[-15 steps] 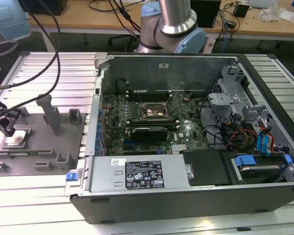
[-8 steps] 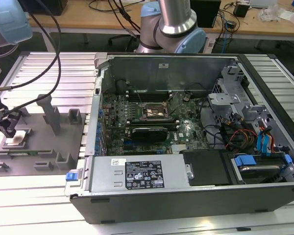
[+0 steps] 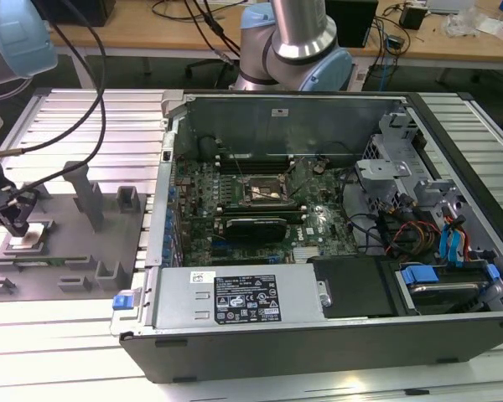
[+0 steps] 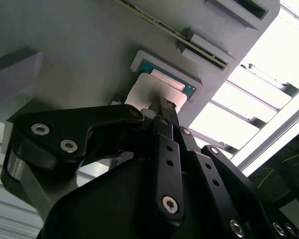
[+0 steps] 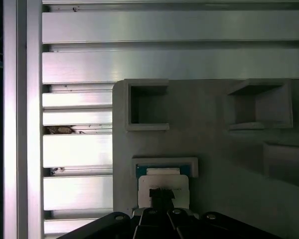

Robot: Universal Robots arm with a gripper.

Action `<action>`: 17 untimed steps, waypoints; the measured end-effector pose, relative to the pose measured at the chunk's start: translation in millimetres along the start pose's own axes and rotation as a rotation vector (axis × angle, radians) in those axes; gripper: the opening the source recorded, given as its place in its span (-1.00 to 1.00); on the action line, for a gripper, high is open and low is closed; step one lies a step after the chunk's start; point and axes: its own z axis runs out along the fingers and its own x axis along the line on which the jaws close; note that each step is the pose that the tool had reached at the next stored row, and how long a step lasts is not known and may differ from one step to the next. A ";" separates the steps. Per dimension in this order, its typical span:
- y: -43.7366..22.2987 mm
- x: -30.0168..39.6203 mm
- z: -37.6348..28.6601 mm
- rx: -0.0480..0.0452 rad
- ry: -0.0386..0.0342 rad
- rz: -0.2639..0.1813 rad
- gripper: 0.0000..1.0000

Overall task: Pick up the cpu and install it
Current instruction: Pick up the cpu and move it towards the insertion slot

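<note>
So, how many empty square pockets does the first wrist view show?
2. One pocket lies at the grey plate's edge, in line with the cpu; the other pocket sits beside it, further from that edge. More may be hidden.

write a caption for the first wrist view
Black gripper close over the square silver-topped cpu, seated in a grey plastic fixture.

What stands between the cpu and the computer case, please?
In the exterior view, grey upright blocks on the fixture plate stand between the cpu and the computer case.
</note>
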 end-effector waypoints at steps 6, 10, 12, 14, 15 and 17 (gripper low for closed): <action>0.0 0.0 1.0 -0.0004 -0.0080 0.000 -0.79; -0.1 0.0 1.0 -0.0003 -0.0083 0.000 -0.79; -0.1 0.0 1.1 -0.0004 -0.0085 0.000 -0.67; 0.0 0.0 1.1 -0.0004 -0.0087 0.000 -0.67; -0.1 0.0 1.0 -0.0004 -0.0087 0.000 -0.54; 0.0 0.0 1.1 -0.0004 -0.0089 0.000 -0.17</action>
